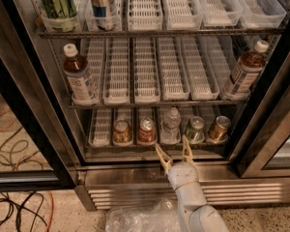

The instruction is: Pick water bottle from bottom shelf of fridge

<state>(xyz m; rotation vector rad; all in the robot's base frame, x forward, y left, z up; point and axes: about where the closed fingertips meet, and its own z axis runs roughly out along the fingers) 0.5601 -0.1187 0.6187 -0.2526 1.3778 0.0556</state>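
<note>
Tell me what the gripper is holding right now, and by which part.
Nothing. The gripper is open and empty, at the front edge of the bottom shelf, just below the water bottle in the picture.

Warm, rather dim light falls from above and in front of the fridge point(38, 105), leaving its back wall and dark door frames in shadow. Soft glare streaks the steel base grille point(125, 190) and the tops of the cans point(146, 124). The pale end effector point(171, 143), fingers spread, catches the light at the front edge of the bottom shelf point(100, 129), right of its middle.
</note>
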